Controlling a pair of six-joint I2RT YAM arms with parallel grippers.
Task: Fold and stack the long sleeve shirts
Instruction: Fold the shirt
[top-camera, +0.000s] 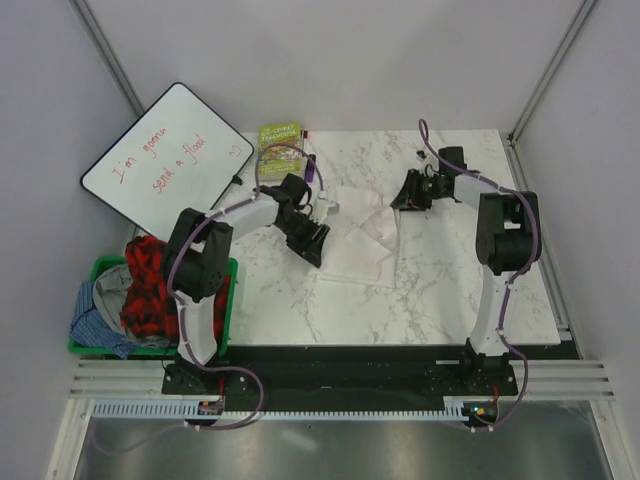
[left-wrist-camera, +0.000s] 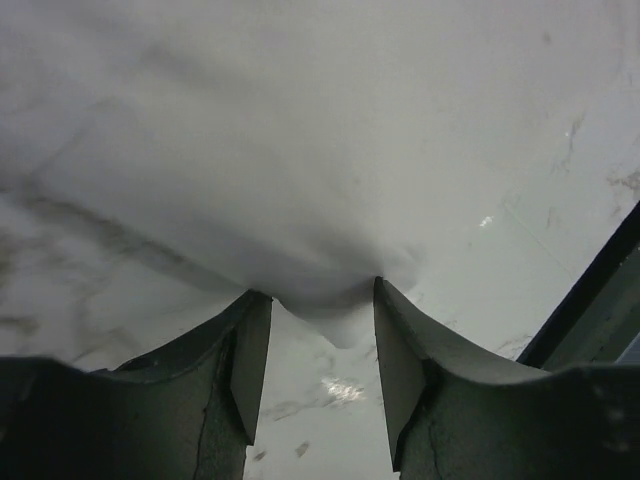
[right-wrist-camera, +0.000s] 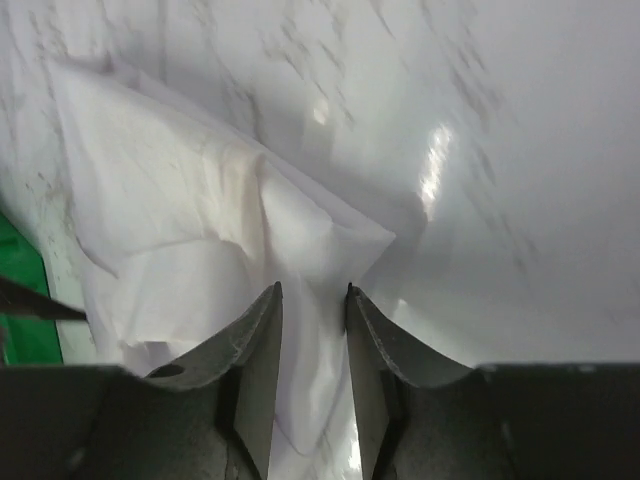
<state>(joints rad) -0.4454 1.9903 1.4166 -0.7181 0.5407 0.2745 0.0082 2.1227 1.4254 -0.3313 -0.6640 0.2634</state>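
Two grippers are working on one white shirt (top-camera: 360, 238), which is lying rumpled and only partly spread near the middle of the marble desk (top-camera: 450, 290), between the arms. We are seeing the left gripper (left-wrist-camera: 320, 300) at the shirt's left edge, its jaws standing some way apart with a gather of hem sagging between the fingertips. Creases are running toward that spot, yet we cannot tell whether the cloth is truly clamped or only resting there. The right gripper (right-wrist-camera: 313, 295) is sitting at the shirt's far right corner, jaws part open with a fold of cloth running between them, so we are judging it to be not yet grasping the shirt. We are worrying most about the left side: if that hold is only a thin bite of hem, a lift could let it slip out, leaving the shirt hanging from the right corner and collapsing into a heap. The right bite may also end up taking in more than one layer, which would be skewing any fold. We cannot tell where the sleeves are lying, so one could be trailing and dragging toward the green book (top-camera: 281, 140) near the desk's far edge. Other garments are waiting, heaped in the green bin (top-camera: 100, 268).
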